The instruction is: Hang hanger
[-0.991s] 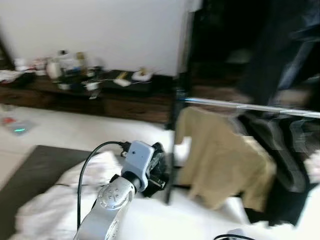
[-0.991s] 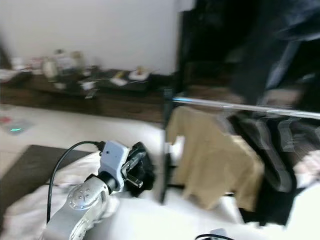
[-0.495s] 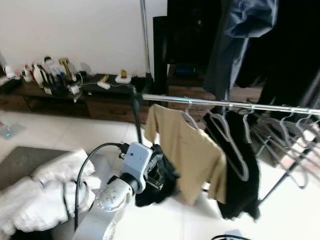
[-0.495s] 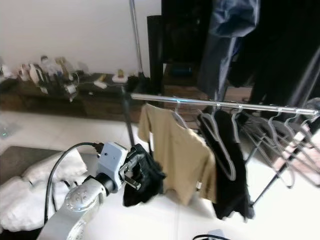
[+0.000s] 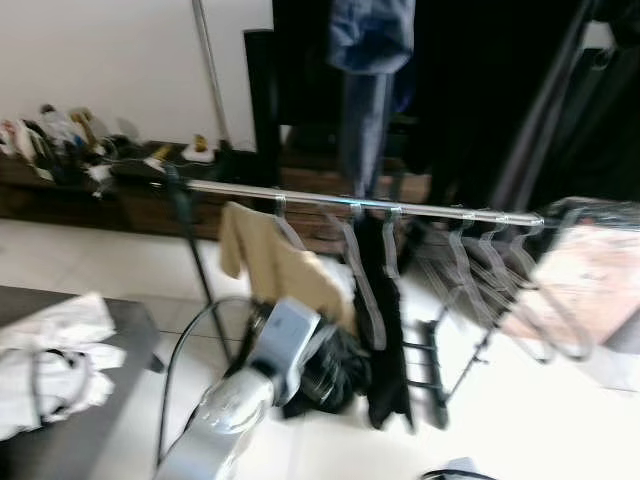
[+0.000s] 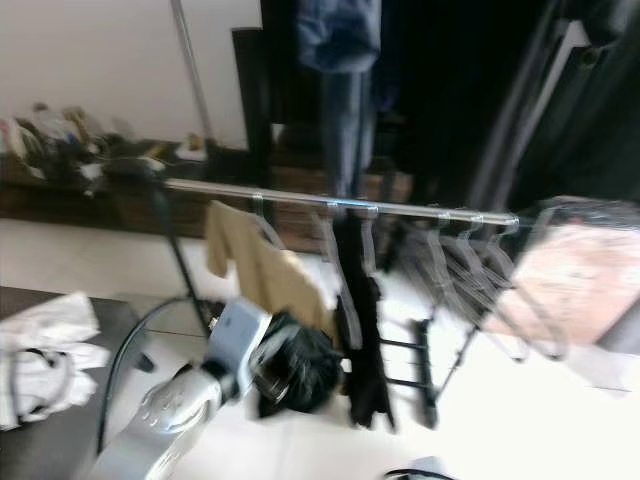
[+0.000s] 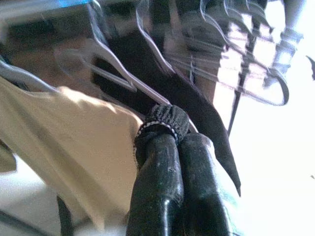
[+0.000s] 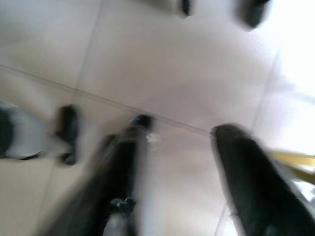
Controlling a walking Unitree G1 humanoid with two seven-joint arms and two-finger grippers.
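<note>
While the clothes rail (image 5: pixel 360 205) spans above and beyond it, the left claw (image 7: pixel 170 147) (fingers pressed together) pinches a black garment (image 5: pixel 335 370) below the tan shirt (image 5: pixel 275 265); no hanger is discernible in its grip. The right claw (image 8: pixel 177 142) hangs spread above the floor (image 8: pixel 162 64).

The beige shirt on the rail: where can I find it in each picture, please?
Left eye view: the beige shirt hangs at the rail's left end, above the left gripper.
Right eye view: same place, left of the black garment.
Left wrist view: it hangs to the left of the shut fingers.
Right wrist view: floor tiles, no shirt.
Shared landmark: the silver rail.
</note>
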